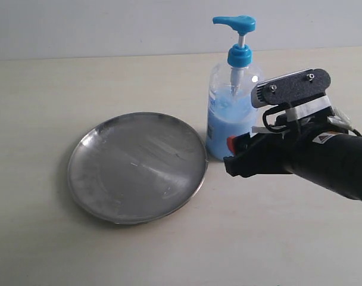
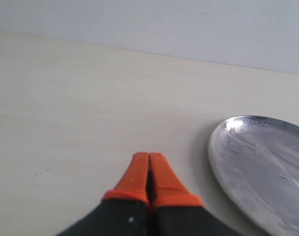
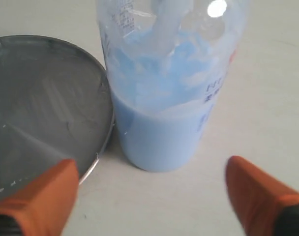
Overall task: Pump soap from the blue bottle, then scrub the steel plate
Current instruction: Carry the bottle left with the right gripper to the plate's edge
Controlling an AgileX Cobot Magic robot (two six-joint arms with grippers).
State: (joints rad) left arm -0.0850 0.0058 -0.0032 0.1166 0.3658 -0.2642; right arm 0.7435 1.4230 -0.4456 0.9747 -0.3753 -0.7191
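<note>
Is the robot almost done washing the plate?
Just starting. Nothing looks done: the soap sits in the bottle, and none shows on the plate. The right tool is open at the bottle's base, not gripping it; the left tool is shut near the plate. Pumping and scrubbing are both left.

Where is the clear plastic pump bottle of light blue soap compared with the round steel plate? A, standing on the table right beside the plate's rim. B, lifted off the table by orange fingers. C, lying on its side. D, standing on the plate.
A: the clear pump bottle stands upright on the pale table, right next to the round steel plate and its rim.
</note>
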